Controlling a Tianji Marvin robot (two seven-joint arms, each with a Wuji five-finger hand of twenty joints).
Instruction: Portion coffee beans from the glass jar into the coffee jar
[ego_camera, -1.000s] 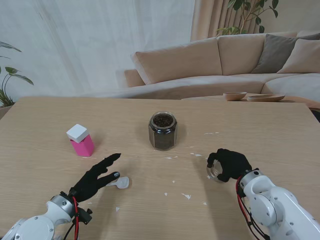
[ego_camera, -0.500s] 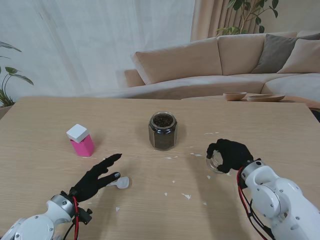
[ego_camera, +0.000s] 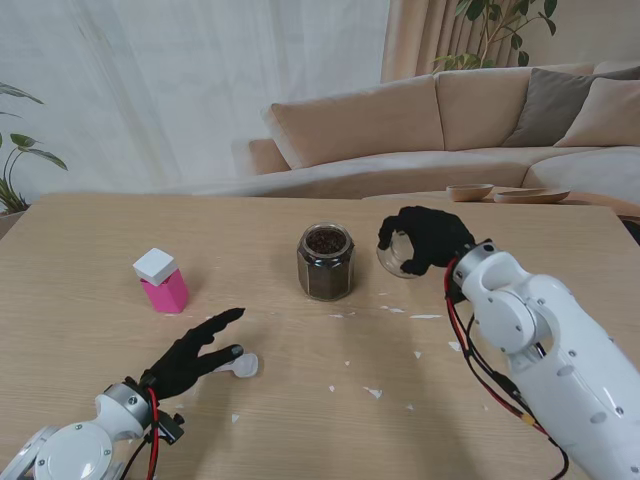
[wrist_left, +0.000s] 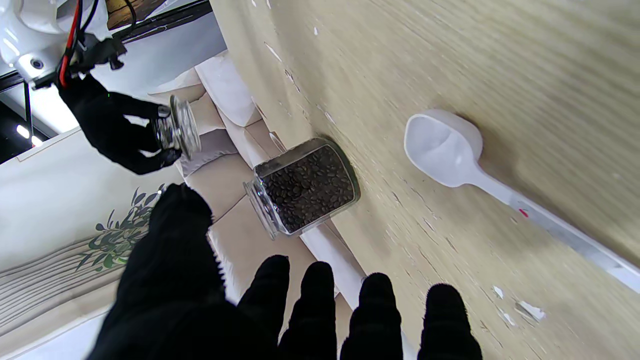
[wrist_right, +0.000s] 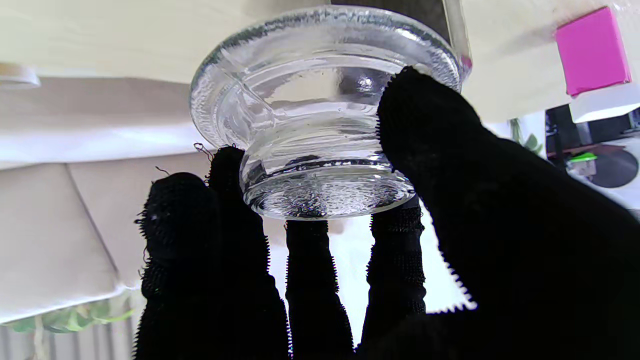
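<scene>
Your right hand (ego_camera: 432, 238) is gripping the glass lid (ego_camera: 393, 255) in closed fingers (wrist_right: 405, 125), holding it in the air just right of the open glass jar (ego_camera: 325, 262) of beans. Your left hand (ego_camera: 192, 356) is held open above the surface (ego_camera: 100, 230), hovering over the white scoop (ego_camera: 238, 366), nearer to you than the jar. You are facing a sofa (ego_camera: 400, 130) beyond.
</scene>
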